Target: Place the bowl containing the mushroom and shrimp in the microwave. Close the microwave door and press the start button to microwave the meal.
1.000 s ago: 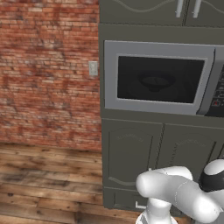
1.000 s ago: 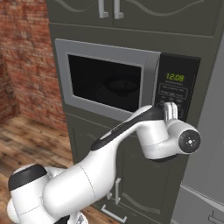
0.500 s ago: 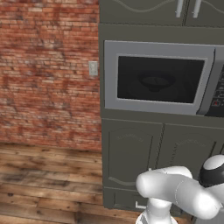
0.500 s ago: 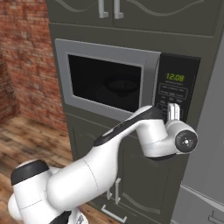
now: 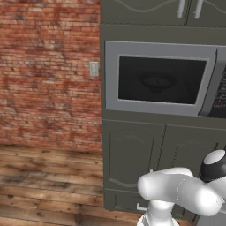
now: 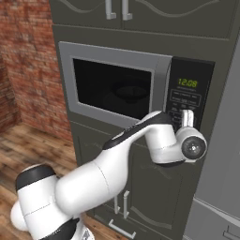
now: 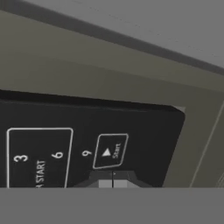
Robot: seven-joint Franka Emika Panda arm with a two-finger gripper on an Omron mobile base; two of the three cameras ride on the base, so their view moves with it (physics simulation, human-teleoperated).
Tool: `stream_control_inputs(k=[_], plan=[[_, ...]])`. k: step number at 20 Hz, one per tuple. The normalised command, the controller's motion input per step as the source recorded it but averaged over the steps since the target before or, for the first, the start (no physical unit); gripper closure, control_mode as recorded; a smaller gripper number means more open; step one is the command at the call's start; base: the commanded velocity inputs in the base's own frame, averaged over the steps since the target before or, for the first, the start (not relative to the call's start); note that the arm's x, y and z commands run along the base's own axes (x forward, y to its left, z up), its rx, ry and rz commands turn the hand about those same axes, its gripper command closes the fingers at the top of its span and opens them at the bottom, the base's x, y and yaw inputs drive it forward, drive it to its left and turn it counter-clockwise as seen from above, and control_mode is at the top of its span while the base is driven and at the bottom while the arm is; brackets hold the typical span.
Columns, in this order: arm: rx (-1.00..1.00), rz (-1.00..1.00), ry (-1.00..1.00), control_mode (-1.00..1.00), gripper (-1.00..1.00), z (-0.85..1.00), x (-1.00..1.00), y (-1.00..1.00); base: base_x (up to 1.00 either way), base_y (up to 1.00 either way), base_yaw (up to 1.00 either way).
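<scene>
Microwave [image 5: 161, 79]: built into a dark grey cabinet column, beneath upper cupboards and above two lower cupboard doors.
Microwave door [image 6: 115, 89]: seen shut, flush with the grey frame; its bar handle [image 6: 162, 89] stands along the edge next to the keypad.
Bowl [image 5: 156, 82]: made out dimly through the dark glass, resting inside the microwave near the middle; also faintly seen in the right base view [image 6: 130, 90].
Mushroom and shrimp: cannot be told through the tinted window.
Keypad panel [image 6: 189, 96]: black, on the right side of the microwave, with a green clock display [image 6: 186, 83] at its top.
Gripper [image 6: 187, 117]: clenched with nothing between the fingers, pointed at the lower part of the keypad; in the hand view the two tips [image 7: 113, 180] are pressed together.
Start button [image 7: 110, 151]: seen in the hand view just beyond the closed fingertips, a white-outlined key with a triangle; whether it is touched cannot be told.
Arm [image 6: 117, 164]: stretched from the base up to the keypad.
Surroundings: a red brick wall [image 5: 48, 75] with a light switch [image 5: 93, 69], and a wooden floor [image 5: 48, 181].
</scene>
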Motion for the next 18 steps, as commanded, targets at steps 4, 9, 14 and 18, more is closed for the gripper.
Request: stream_control_inputs(k=[4,9,14,18], plan=[[0.00,-0.05,0.00,-1.00,1.00,-0.14,0.16,-0.08,0.00,0.00,0.00],[0.01,-0.05,0.00,-1.00,1.00,-0.12,0.18,-0.09,0.00,0.00,0.00],[0.02,-0.04,0.00,-1.00,1.00,-0.01,0.21,-0.17,0.00,0.00,0.00],[0.03,-0.04,0.00,-1.00,1.00,-0.02,0.22,-0.20,0.00,0.00,0.00]])
